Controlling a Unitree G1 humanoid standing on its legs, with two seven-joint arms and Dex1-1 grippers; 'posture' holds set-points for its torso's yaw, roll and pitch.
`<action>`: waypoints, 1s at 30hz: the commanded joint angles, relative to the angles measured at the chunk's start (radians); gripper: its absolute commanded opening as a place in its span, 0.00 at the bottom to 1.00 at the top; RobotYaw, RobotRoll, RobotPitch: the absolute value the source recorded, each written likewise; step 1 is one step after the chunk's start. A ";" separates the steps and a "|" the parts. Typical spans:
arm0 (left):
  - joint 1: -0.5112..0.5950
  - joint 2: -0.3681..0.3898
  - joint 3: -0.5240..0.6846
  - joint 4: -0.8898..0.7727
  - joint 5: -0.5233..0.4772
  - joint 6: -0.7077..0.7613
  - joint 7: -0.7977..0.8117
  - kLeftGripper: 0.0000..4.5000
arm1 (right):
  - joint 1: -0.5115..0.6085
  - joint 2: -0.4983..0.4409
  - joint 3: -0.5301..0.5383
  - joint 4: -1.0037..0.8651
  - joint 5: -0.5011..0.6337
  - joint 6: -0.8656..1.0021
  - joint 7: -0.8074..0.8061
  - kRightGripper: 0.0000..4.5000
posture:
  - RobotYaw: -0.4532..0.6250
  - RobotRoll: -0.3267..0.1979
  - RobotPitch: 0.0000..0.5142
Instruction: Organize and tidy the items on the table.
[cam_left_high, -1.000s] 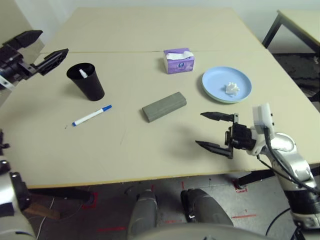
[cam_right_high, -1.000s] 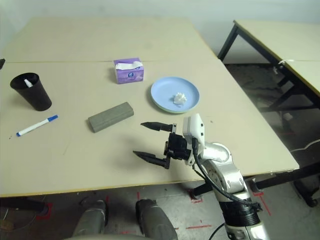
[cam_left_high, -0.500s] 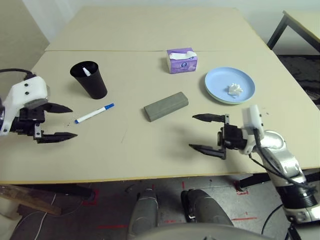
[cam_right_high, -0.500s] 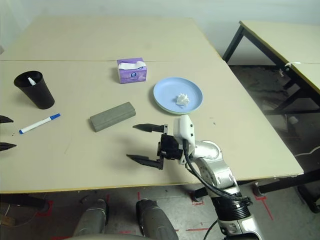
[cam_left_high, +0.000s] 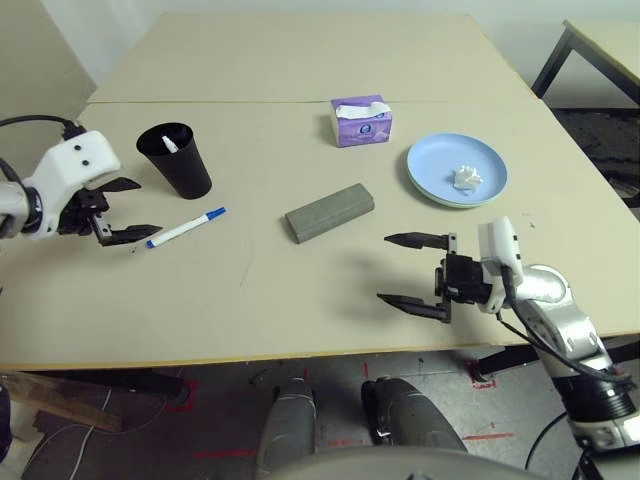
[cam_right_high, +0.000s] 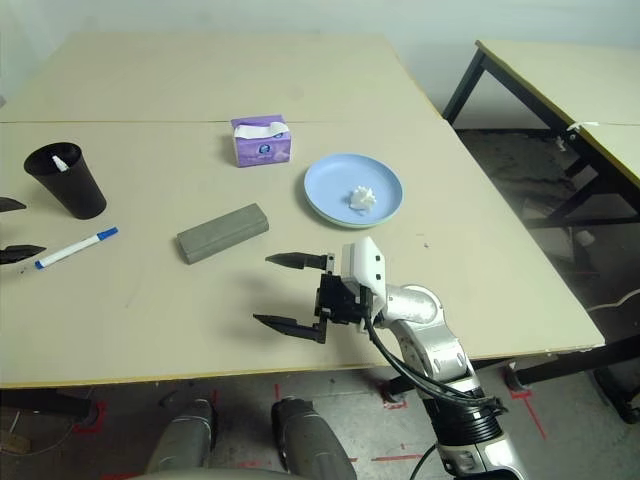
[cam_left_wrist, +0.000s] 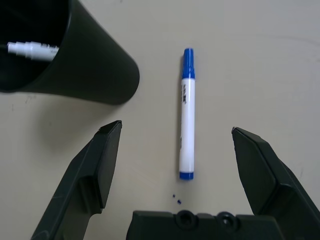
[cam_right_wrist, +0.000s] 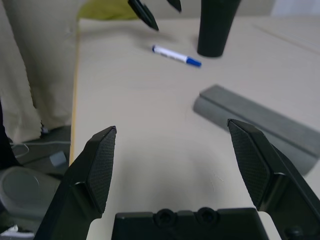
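A black cup (cam_left_high: 176, 160) holding a white marker (cam_left_wrist: 30, 50) stands at the left of the beige table (cam_left_high: 260, 290). The blue-capped marker (cam_left_high: 186, 228) lies just in front of it. My left gripper (cam_left_high: 150, 206) hovers open at the marker's near end, its fingers either side of it in the left wrist view (cam_left_wrist: 186, 112). The grey glasses case (cam_left_high: 329, 211) lies mid-table, the purple tissue box (cam_left_high: 360, 121) behind it. A crumpled tissue (cam_left_high: 464, 179) rests on the blue plate (cam_left_high: 440, 160). My right gripper (cam_left_high: 384, 267) is open and empty, right of the case. The sunglasses are out of view.
A seam (cam_left_high: 240, 102) crosses the table behind the cup and tissue box. A separate table with dark metal legs (cam_right_high: 560, 80) stands at the far right. The table's front edge (cam_left_high: 250, 362) runs just below both grippers.
My left gripper came down from high at the far left, then moved forward and right to the blue-capped marker's end. The right gripper drifted slightly left, staying open.
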 joint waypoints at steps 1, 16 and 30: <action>-0.010 -0.020 -0.022 -0.005 0.023 0.023 0.026 0.99 | 0.022 -0.010 0.004 -0.003 -0.007 0.009 -0.004 1.00 | 0.40 0.62 0.27; -0.157 -0.103 -0.120 0.149 0.092 0.234 0.038 0.99 | 0.056 -0.004 0.003 -0.072 0.022 0.040 -0.021 1.00 | 0.36 0.62 0.29; -0.324 -0.154 -0.247 0.373 0.205 0.168 -0.037 0.99 | 0.067 -0.009 -0.002 -0.111 0.035 0.055 -0.031 1.00 | 0.33 0.62 0.27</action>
